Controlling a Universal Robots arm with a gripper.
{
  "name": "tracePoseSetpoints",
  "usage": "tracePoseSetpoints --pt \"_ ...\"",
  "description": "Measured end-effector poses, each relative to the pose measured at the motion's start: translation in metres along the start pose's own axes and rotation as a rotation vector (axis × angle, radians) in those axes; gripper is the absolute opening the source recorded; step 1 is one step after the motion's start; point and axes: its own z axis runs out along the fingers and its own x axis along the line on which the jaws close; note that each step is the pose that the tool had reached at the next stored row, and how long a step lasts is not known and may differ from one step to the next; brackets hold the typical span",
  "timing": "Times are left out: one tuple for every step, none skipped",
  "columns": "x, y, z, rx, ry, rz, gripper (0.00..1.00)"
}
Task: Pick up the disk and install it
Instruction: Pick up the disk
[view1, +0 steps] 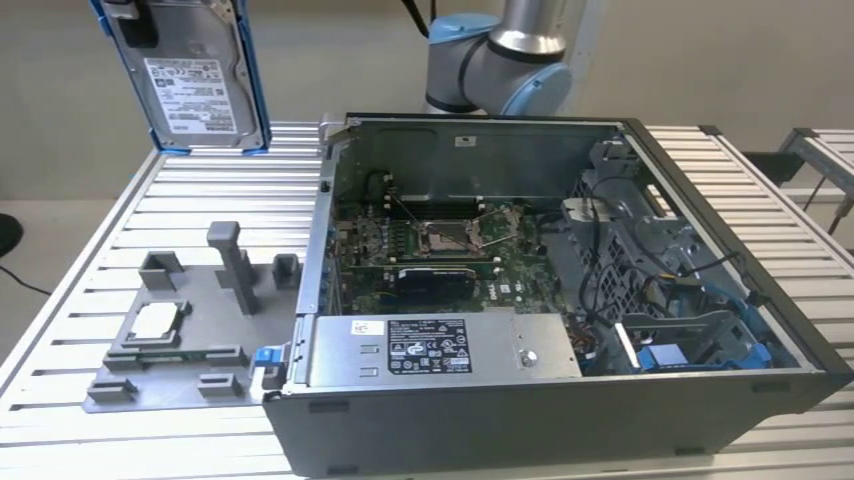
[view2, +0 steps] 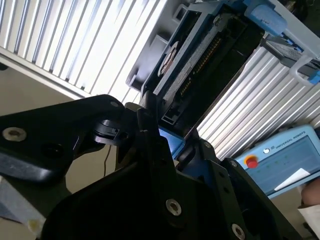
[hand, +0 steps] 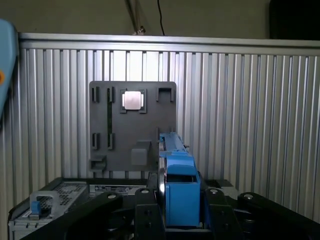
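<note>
Blue-bracketed silver disk (view1: 200, 80): held upright, label outward, high over the slatted table (view1: 200, 200) at the exterior view's left, clear of the grey fixture tray (view1: 174, 330). Gripper (hand: 180, 212) is clamped across the disk's flat faces at its upper end, so the far end is judged left free for seating in the open computer case (view1: 534, 250).

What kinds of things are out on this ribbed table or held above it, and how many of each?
Disk, held in the gripper: 1
Open computer case: 1
Grey fixture plate: 1
Silver chip on that plate: 1
Green memory stick on that plate: 1
Total: 5
</note>
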Motion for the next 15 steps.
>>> tracePoseSetpoints --pt "0.0 -0.0018 -0.0001 0.0 0.0 0.0 0.0" --pt "0.0 -0.0037 -0.0001 -0.0001 0.0 0.0 0.0" --pt "0.0 -0.0056 -0.0002 -0.0001 0.0 0.0 0.0" --pt "0.0001 -0.0075 -0.0002 -0.0001 0.0 0.0 0.0" --pt "0.0001 -0.0094 -0.0003 0.0 0.0 0.0 0.0" --pt "0.0001 -0.0113 -0.0003 0.0 0.0 0.0 0.0" --pt "0.0001 -0.0133 -0.0004 0.0 0.0 0.0 0.0" --pt "0.0001 -0.0153 -0.0005 -0.0001 0.0 0.0 0.0" --pt "0.0001 -0.0173 -0.0005 -0.0001 0.0 0.0 0.0" --pt "0.0001 -0.0195 -0.0006 -0.0001 0.0 0.0 0.0" --pt "0.0001 -0.0217 -0.0006 0.0 0.0 0.0 0.0" --pt "0.0002 -0.0241 -0.0007 0.0 0.0 0.0 0.0" --pt "0.0002 -0.0264 -0.0007 0.0 0.0 0.0 0.0" --pt "0.0002 -0.0288 -0.0008 -0.0001 0.0 0.0 0.0" --pt "0.0002 -0.0311 -0.0009 -0.0001 0.0 0.0 0.0"
